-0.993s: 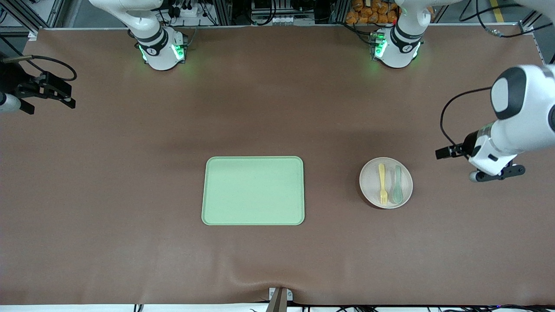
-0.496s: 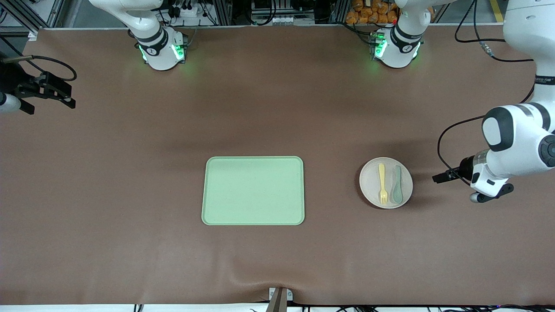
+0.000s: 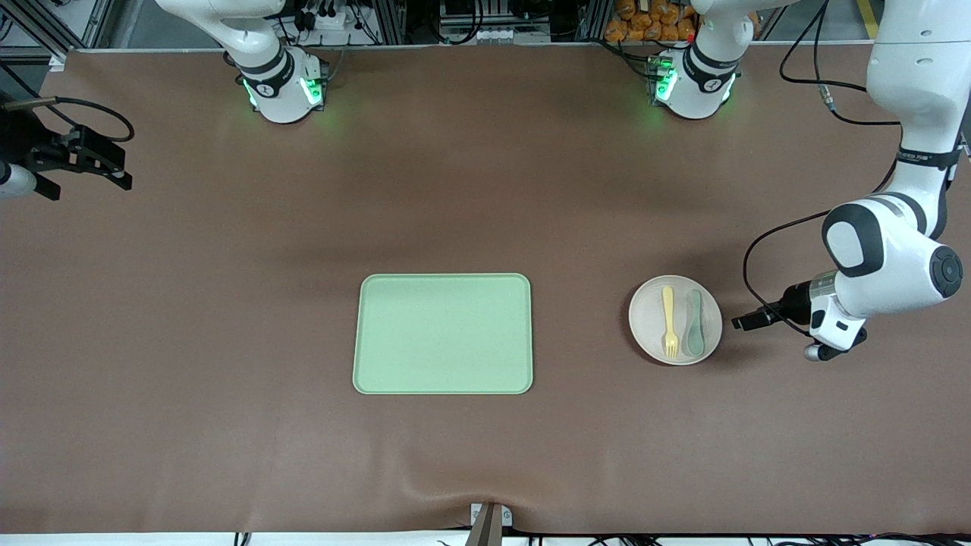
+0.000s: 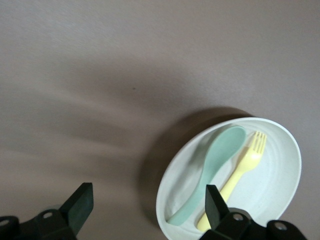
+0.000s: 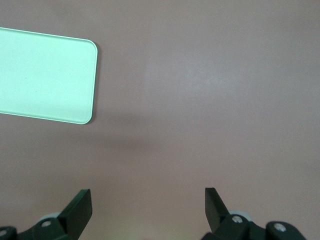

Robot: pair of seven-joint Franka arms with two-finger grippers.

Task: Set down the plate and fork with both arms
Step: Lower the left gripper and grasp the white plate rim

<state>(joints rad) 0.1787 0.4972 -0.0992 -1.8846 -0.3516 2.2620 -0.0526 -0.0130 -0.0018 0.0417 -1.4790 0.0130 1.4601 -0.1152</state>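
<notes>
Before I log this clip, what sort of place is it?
Likely a robotics lab bench, not a kitchen: two arms bolted to a brown-matted table, aluminium framing and cables along its edge. Toy-like tableware, a plate holding a fork and spoon, lies beside a green tray.

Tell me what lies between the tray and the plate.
Nothing: in the front view only bare brown table separates the green tray from the plate, which holds the fork and a teal spoon.
</notes>
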